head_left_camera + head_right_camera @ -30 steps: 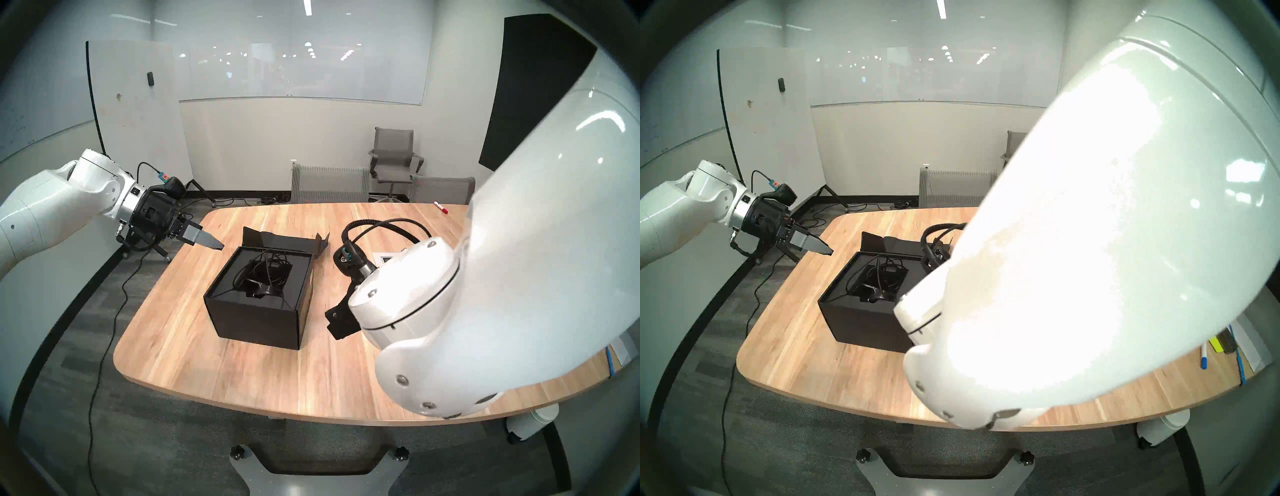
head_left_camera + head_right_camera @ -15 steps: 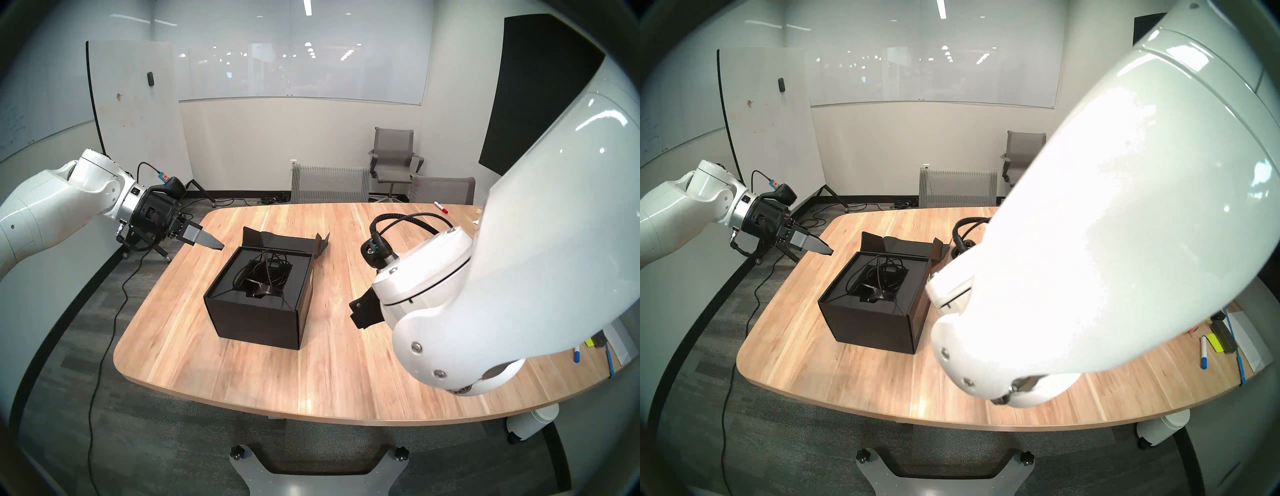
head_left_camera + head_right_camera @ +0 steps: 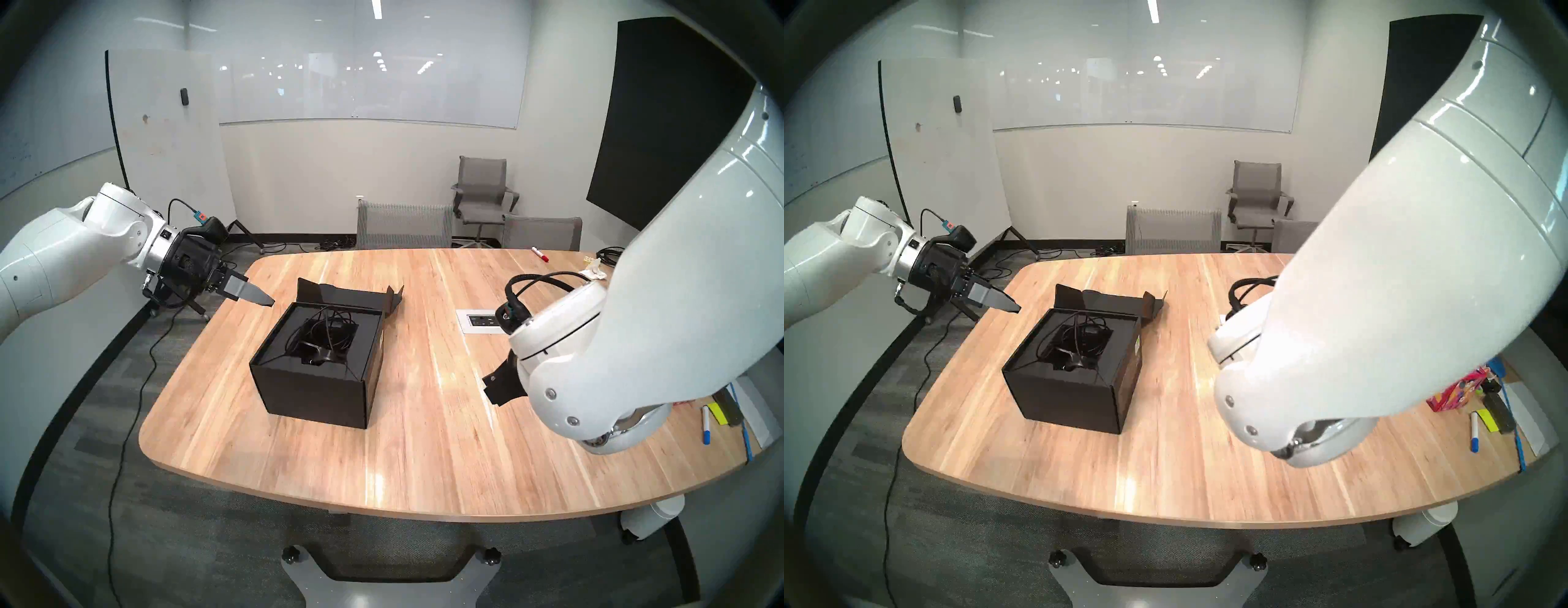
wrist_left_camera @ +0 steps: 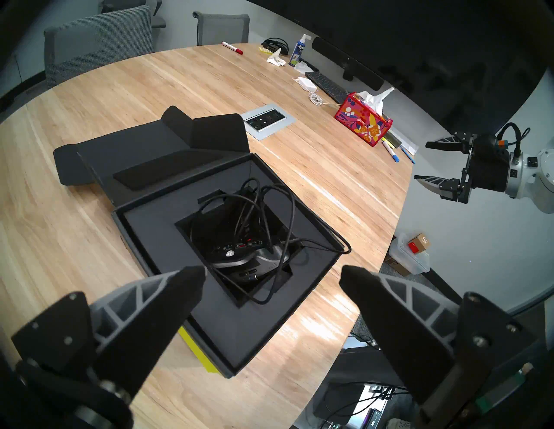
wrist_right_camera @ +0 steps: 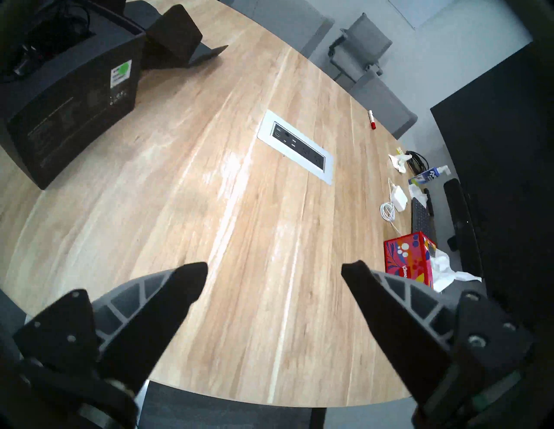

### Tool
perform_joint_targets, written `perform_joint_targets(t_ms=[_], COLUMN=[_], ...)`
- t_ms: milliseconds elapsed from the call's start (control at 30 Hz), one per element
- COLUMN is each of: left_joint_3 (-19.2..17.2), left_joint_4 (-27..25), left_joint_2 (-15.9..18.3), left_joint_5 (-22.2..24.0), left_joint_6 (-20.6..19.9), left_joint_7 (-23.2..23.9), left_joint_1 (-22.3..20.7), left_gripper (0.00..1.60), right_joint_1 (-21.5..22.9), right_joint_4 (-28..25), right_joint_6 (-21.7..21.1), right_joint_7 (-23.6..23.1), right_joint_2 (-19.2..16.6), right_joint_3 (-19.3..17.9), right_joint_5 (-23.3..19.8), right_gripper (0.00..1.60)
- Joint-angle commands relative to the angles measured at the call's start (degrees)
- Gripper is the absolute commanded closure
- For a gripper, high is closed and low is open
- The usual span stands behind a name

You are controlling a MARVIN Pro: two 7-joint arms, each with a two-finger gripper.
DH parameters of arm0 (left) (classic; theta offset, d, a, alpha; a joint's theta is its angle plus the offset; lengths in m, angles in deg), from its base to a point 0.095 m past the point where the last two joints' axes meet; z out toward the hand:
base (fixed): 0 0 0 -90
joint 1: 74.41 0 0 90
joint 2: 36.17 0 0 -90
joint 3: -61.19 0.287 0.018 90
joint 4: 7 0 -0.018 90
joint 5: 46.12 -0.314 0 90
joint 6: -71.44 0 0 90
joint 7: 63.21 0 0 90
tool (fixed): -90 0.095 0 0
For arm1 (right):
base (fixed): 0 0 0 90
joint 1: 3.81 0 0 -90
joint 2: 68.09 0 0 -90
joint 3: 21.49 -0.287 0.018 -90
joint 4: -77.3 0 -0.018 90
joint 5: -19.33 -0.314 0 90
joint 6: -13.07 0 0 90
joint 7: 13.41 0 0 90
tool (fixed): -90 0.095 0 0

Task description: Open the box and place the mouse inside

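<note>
The box [image 4: 168, 227] sits lid-open on the worktop [image 3: 424, 446]; the mouse [image 4: 248, 257], seemingly cable-tangled, lies inside; left pincer [image 4: 272, 277] and right pincer [image 5: 274, 269] both gape wide, empty.

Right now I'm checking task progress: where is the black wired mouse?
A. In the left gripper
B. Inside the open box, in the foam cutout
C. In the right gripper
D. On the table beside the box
B: the mouse lies in the foam cutout of the open box, under its tangled cable, and both grippers are empty.
</note>
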Motion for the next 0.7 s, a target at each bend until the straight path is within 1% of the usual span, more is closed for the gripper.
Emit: perform_joint_targets(t_ms=[0, 67, 100, 133, 167, 200, 333, 367, 433, 467, 533, 567, 600, 633, 667], left_joint_3=[-0.8, -0.8, -0.8, -0.8, -0.8, -0.8, -0.8, -0.8, -0.8, -0.8, -0.8, -0.8, -0.8, -0.8, -0.8], left_joint_4=[-0.1, -0.1, -0.1, -0.1, -0.1, -0.1, -0.1, -0.1, -0.1, -0.1, -0.1, -0.1, -0.1, -0.1, -0.1], left_joint_2=[0.0, 0.0, 0.0, 0.0, 0.0, 0.0, 0.0, 0.0, 0.0, 0.0, 0.1, 0.1, 0.0, 0.0, 0.0], left_joint_5=[0.3, 0.3, 0.3, 0.3, 0.3, 0.3, 0.4, 0.4, 0.4, 0.4, 0.4, 0.4, 0.4, 0.4, 0.4], left_joint_6=[0.1, 0.1, 0.1, 0.1, 0.1, 0.1, 0.1, 0.1, 0.1, 0.1, 0.1, 0.0, 0.0, 0.0, 0.0], left_joint_7=[0.4, 0.4, 0.4, 0.4, 0.5, 0.5, 0.5, 0.5, 0.6, 0.6, 0.6, 0.6, 0.7, 0.7, 0.7], left_joint_1=[-1.0, -1.0, -1.0, -1.0, -1.0, -1.0, -1.0, -1.0, -1.0, -1.0, -1.0, -1.0, -1.0, -1.0, -1.0], left_gripper=[0.00, 0.00, 0.00, 0.00, 0.00, 0.00, 0.00, 0.00, 0.00, 0.00, 0.00, 0.00, 0.00, 0.00, 0.00], right_joint_1=[1.1, 1.3, 1.3, 1.4, 1.5, 1.5, 1.7, 1.7, 1.4, 1.4, 1.0, 0.8, 0.6, 0.3, 0.1], right_joint_4=[0.1, 0.1, 0.1, 0.1, 0.1, 0.1, 0.1, 0.1, 0.1, 0.1, 0.1, 0.1, 0.1, 0.1, 0.1], right_joint_6=[-0.1, 0.3, 0.3, 0.6, 1.2, 1.2, 3.2, 4.9, 7.1, 7.1, 9.3, 10.6, 12.0, 13.2, 14.2], right_joint_7=[-1.9, -2.6, -2.6, -3.1, -4.2, -4.2, -6.6, -8.2, -9.8, -9.8, -10.6, -11.3, -11.8, -12.0, -11.9], right_joint_2=[-1.9, -2.4, -2.4, -2.7, -3.1, -3.1, -3.7, -4.0, -4.2, -4.2, -4.1, -4.3, -4.7, -4.7, -4.7], right_joint_3=[7.5, 9.6, 9.6, 10.9, 12.9, 12.9, 15.9, 17.4, 18.8, 18.8, 19.6, 20.4, 21.0, 21.5, 21.5], right_joint_5=[4.1, 5.4, 5.4, 6.5, 8.7, 8.7, 13.7, 17.4, 21.2, 21.2, 24.4, 26.5, 30.4, 32.8, 34.2], right_gripper=[0.00, 0.00, 0.00, 0.00, 0.00, 0.00, 0.00, 0.00, 0.00, 0.00, 0.00, 0.00, 0.00, 0.00, 0.00])
